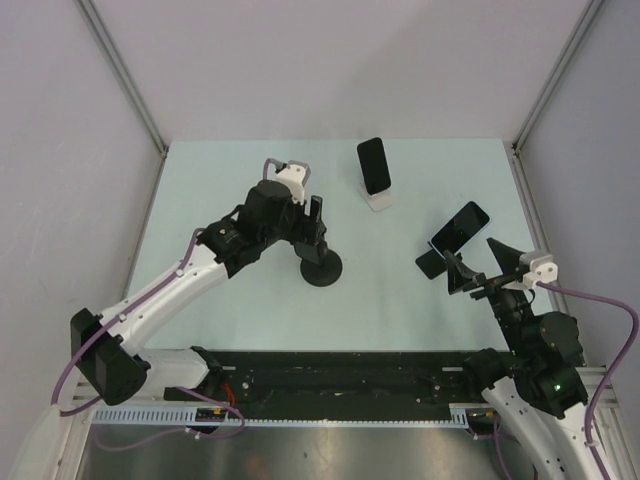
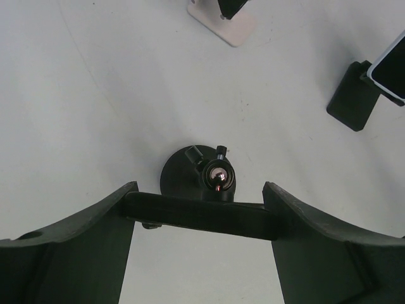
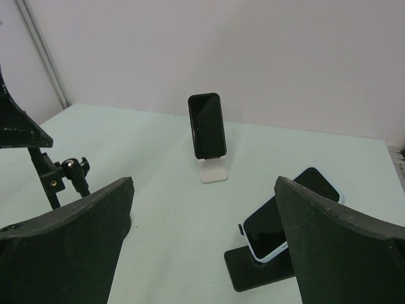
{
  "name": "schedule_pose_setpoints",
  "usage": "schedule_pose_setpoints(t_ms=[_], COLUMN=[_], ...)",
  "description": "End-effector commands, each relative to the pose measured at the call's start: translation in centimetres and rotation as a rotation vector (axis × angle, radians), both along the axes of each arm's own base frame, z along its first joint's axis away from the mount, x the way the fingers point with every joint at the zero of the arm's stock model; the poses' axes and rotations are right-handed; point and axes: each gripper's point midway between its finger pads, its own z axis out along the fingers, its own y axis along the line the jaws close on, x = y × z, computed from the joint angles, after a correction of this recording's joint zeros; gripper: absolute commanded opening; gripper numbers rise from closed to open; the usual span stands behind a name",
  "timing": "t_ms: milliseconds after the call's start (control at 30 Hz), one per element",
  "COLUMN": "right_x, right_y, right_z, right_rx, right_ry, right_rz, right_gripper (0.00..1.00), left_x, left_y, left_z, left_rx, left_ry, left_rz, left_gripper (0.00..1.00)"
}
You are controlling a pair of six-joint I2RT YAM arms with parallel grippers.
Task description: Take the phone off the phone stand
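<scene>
**Top external view.** On the pale green table (image 1: 200, 180) stand 3 holders.
- Mid-table is a black round-based stand with a ball head (image 1: 323, 270). The left gripper (image 1: 314, 222) hangs directly over it.
- Further back, well apart, a glossy black phone (image 1: 374, 165) leans upright in a small white stand (image 1: 380, 202).
- To the right, a blue-cased phone (image 1: 460, 227) tilts on a black flat-plate stand (image 1: 432, 264). The right gripper (image 1: 480, 265) is just beside this stand, on its near side.

**Left wrist view.** The left gripper (image 2: 199, 190) has its jaws fairly wide, clamped on the 2 ends of a thin black slab (image 2: 190, 215). The slab is seen edge-on and looks like a phone. It sits above the round-based stand (image 2: 177, 177) and covers that stand's near edge. The stand's shiny coppery ball (image 2: 219, 175) is bare. The white stand (image 2: 228, 28) and the plate stand (image 2: 351, 95) with its blue-cased phone (image 2: 392, 66) lie at the top and right edges of the view.

**Right wrist view.** The right gripper (image 3: 204, 190) has its jaws fully wide and holds nothing. The black phone (image 3: 207, 125) on the white stand (image 3: 212, 171) shows between the 2 fingers, further back. The blue-cased phone (image 3: 288, 215) on its plate stand (image 3: 253, 269) is partly hidden by the right-hand finger (image 3: 342, 247).
</scene>
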Motion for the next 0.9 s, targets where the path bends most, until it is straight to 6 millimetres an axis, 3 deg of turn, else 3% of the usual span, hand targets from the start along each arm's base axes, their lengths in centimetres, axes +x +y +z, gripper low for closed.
schedule_pose_setpoints(t_ms=[0,267,433,533,667,700,767,867], right_x=[-0.2,0.2,0.2,0.6,1.2,2.0,2.0,2.5], right_y=[1.0,2.0,3.3,4.3,5.3,6.1,7.3,10.0], right_z=[1.7,1.3,1.2,0.7,1.4,0.6,0.9,-0.5], right_rx=[-0.005,-0.036,-0.069,-0.080,-0.057,-0.065,-0.083,-0.108], right_ry=[-0.036,0.016,0.057,0.108,0.193,0.251,0.298,0.402], right_rz=[0.053,0.094,0.161,0.201,0.237,0.250,0.316,0.442], right_gripper=[1.00,1.00,1.00,1.00,1.00,1.00,1.00,1.00], left_x=[0.7,0.1,0.0,-0.6,-0.6,-0.5,-0.5,-0.8], left_y=[-2.9,-3.2,-3.3,-3.5,-1.8,-1.4,-0.4,0.8], left_z=[6.9,7.1,7.3,7.4,9.0,9.2,9.6,10.2], left_rx=[-0.152,-0.116,-0.103,-0.112,-0.101,-0.093,-0.082,-0.082], left_ry=[-0.167,-0.197,-0.212,-0.212,-0.271,-0.282,-0.302,-0.317], left_rz=[-0.104,-0.187,-0.211,-0.240,-0.184,-0.169,-0.134,-0.110], left_gripper=[0.63,0.89,1.00,1.00,1.00,1.00,1.00,1.00])
